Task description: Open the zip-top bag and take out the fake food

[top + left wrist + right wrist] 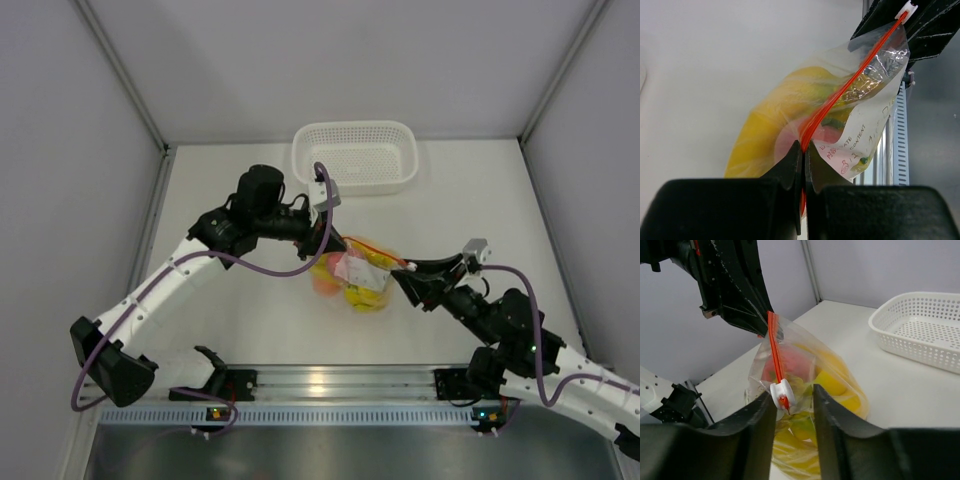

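Observation:
The clear zip-top bag (358, 272) hangs just above the table between my two grippers, its orange-red zip strip (850, 82) stretched taut. Yellow bananas (767, 127) and a pink peach (829, 135) show through the plastic. My left gripper (804, 145) is shut on one end of the zip strip; it also shows in the top view (325, 245). My right gripper (794, 395) is open at the other end. The white zip slider (781, 392) sits between its fingers, against the left one. The orange fruit shows through the plastic in the top view.
A white perforated basket (355, 155) stands empty at the back of the table, beyond the bag; it also shows in the right wrist view (920, 325). The aluminium rail (330, 380) with the arm bases runs along the near edge.

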